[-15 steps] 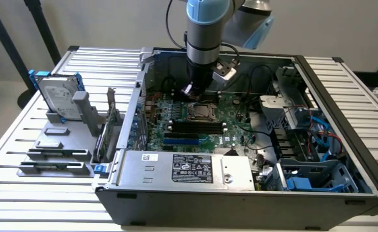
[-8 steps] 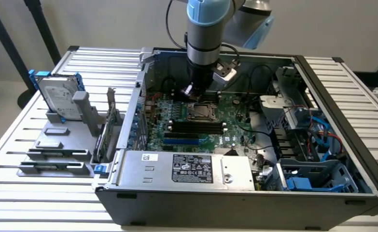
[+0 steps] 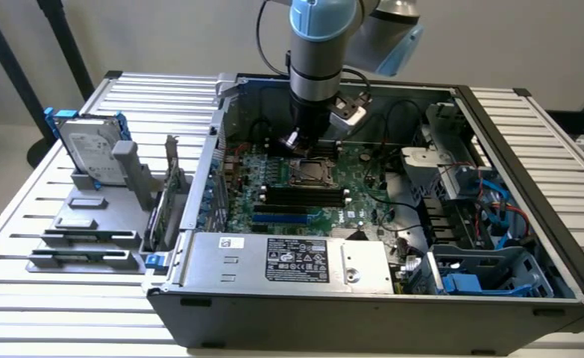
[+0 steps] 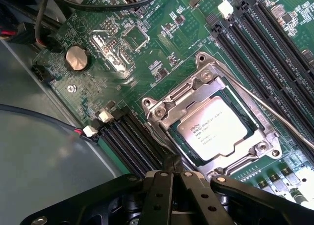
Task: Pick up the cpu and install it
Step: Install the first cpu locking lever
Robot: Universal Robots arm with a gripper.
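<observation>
Silver cpu (image 4: 212,128) sits in its socket just beside the empty tool (image 4: 171,168), fingers pressed together.

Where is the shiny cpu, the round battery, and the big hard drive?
cpu (image 4: 212,128): wrist view, middle of its silver top.
round battery (image 4: 77,57): wrist view, its flat face.
hard drive (image 3: 86,147): exterior view, its silver side.

— Where are you?

— My gripper (image 3: 294,142) hangs inside the open computer case (image 3: 530,246), low over the green motherboard (image 3: 317,194), its fingers shut together just above the socket (image 3: 306,173).

— And the cpu?

— I can't make it out from here.

— Anything outside the case?

— On the exterior view's left, a silver hard drive (image 3: 85,148) with blue brackets stands upright in a grey holder (image 3: 88,242) on the slatted table (image 3: 33,298).
</observation>
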